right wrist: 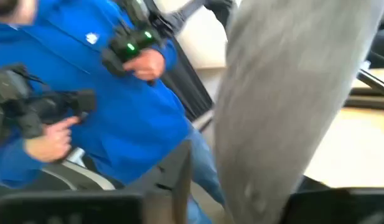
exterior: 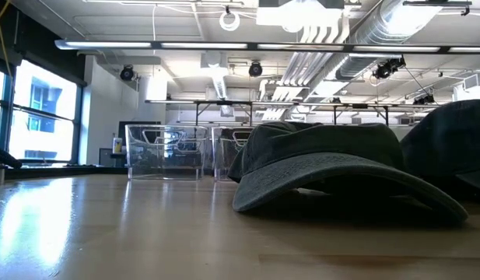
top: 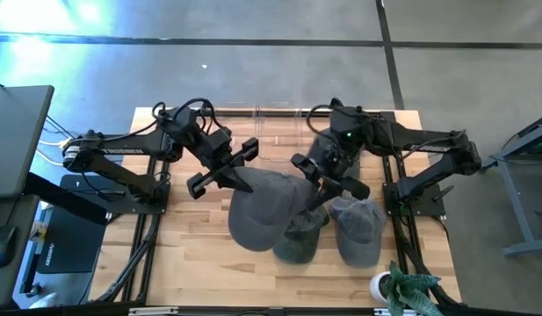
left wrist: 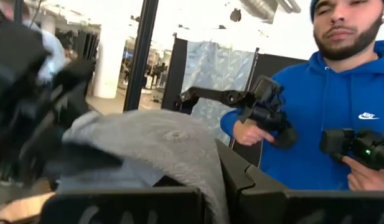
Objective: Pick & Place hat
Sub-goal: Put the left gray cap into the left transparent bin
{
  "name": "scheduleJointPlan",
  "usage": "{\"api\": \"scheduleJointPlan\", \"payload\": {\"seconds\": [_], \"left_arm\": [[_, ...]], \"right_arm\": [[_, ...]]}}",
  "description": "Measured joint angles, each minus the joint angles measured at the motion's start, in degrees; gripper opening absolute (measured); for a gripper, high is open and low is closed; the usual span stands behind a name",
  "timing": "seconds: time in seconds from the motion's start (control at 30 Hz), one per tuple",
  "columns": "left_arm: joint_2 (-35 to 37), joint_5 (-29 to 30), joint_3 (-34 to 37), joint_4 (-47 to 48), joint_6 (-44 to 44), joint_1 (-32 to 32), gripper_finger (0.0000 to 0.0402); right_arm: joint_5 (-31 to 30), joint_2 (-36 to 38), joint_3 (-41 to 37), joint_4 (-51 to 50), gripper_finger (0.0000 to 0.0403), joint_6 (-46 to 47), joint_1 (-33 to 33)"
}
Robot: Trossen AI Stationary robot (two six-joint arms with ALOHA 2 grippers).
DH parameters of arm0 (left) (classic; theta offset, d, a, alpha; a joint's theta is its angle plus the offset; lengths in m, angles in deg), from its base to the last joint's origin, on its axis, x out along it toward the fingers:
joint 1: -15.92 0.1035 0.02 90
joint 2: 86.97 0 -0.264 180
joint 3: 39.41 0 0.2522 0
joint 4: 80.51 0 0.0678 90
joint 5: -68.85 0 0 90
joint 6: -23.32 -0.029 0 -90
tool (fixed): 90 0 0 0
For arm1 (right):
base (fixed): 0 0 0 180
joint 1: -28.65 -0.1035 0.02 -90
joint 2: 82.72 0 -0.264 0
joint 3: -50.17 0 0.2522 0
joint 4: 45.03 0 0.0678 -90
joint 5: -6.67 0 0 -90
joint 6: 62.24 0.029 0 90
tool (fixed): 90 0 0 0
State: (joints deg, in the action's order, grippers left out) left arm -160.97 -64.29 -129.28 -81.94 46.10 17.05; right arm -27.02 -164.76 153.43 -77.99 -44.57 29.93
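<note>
Left gripper [top: 238, 175] is pressed together on the edge of the large grey hat [top: 263, 209], with fabric draped between its fingers in the left wrist view. Right gripper [top: 318, 188] sits over the meeting point of that hat and the middle hat [top: 302, 235]; the right wrist view shows grey cloth hanging in front of it, but whether its fingers pinch the cloth cannot be told.

Handling, as a judgement: the hat is light, soft cotton, neither fragile nor slippery. The crown collapses and folds under load; the brim is stiffer and gives the more predictable hold.

A third hat [top: 358, 230] lies just beside the middle one. Those two rest on the wooden desk [top: 187, 254]. Clear bins [exterior: 163, 151] stand at the far edge. A potted plant [top: 409, 291] occupies one near corner. Beyond the desk, a person [left wrist: 328, 112] in a blue hoodie holds control handles.
</note>
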Motion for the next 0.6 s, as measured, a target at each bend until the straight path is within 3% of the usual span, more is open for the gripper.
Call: {"api": "scheduleJointPlan", "payload": {"seconds": [0.1,0.17,0.33,0.6], "left_arm": [[0.0,0.1,0.0,2.3,0.0,0.0,0.0005],[-0.1,0.6,0.0,3.8,0.2,0.0,0.0006],[-1.6,-0.6,0.0,5.3,5.5,0.0,0.0035],[-5.8,-5.2,0.0,2.8,10.7,0.0,0.014]], "right_arm": [[0.3,0.0,0.0,3.1,0.0027,0.8,-0.3],[0.4,0.0,0.0,4.0,0.0009,0.4,-0.3],[-2.5,0.0,0.0,5.3,0.0008,1.9,-0.3],[-6.4,0.0,0.0,4.8,0.0004,0.3,0.0]]}}
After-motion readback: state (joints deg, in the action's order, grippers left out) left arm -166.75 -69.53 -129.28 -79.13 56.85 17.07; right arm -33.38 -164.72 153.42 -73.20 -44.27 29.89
